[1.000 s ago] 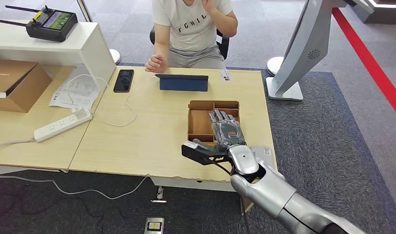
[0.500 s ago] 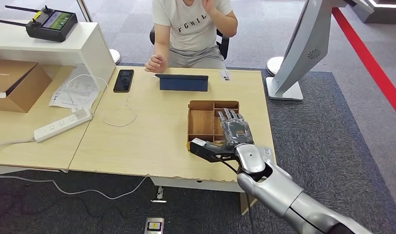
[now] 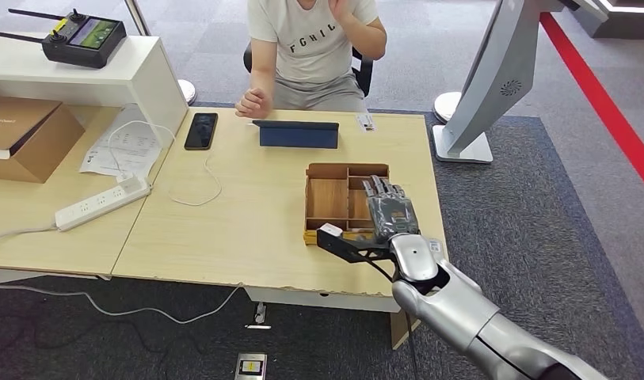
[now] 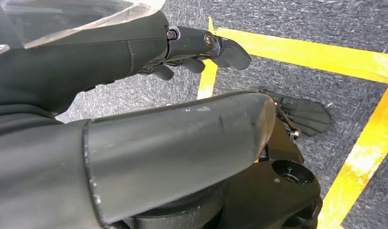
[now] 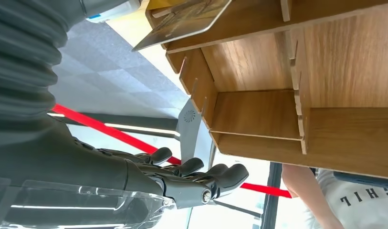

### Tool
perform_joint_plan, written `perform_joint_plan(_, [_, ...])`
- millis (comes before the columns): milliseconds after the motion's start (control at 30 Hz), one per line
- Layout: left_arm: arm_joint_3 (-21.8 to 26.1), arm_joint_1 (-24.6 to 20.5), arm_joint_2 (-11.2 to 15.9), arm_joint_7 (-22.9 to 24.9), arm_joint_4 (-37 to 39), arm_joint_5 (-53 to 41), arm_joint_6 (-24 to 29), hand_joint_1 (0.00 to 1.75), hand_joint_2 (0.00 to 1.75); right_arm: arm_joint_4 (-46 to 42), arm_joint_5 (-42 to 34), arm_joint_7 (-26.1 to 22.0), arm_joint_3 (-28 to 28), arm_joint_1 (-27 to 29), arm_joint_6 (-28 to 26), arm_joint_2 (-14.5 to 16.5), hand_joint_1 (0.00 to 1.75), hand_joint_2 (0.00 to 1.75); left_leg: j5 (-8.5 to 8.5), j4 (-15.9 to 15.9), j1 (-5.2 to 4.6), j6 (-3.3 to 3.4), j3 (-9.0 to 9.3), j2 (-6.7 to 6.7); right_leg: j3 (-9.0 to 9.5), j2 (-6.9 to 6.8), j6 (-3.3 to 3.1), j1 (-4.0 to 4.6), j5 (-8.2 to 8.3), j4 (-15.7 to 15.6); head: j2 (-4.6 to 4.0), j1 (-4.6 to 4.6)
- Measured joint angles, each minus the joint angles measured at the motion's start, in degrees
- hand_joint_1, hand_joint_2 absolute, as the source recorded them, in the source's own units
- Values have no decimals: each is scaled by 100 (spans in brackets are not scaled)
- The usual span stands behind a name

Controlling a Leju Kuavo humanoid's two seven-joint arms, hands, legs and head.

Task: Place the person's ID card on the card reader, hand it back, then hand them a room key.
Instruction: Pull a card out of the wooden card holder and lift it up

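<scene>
My right hand (image 3: 390, 214) hangs over the wooden tray (image 3: 328, 199), above the tray's right-hand compartments. Its fingers (image 3: 382, 190) are stretched out flat and a little apart, the thumb (image 3: 338, 241) pointing out across the tray's near edge; it holds nothing. From my right wrist I see the same fingers (image 5: 201, 171) held straight beside the tray's open wooden compartments (image 5: 258, 114), not touching them. A card (image 5: 182, 21) lies tilted at the tray's rim there; what is printed on it I cannot read.

Beyond the tray, toward the person (image 3: 314, 47), a dark blue folding case stands on the tabletop (image 3: 247, 214). A small white card (image 3: 366, 121) lies on the tabletop just past the tray's far right corner, beside the case and well apart from my hand. Whether it is the ID card I cannot tell. The person's hand (image 3: 253, 103) rests at the tabletop's far edge, beyond the tray.

A black phone (image 3: 201, 131) lies beyond the tray to its far left, with a white cable (image 3: 200, 190) trailing from it.

My left hand (image 4: 192, 47) hangs above grey floor with yellow lines, its fingers loosely bent, nothing in it.
</scene>
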Motion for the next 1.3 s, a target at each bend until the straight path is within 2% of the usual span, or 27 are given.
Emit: perform_joint_plan(1300, [0,-1,-2,283,-2,2,279,0,0,480,-135,-97,10,-1,-153,-55,0,175,0,0,0,0,-2,0,-1,0,0,0,0,0,0,0])
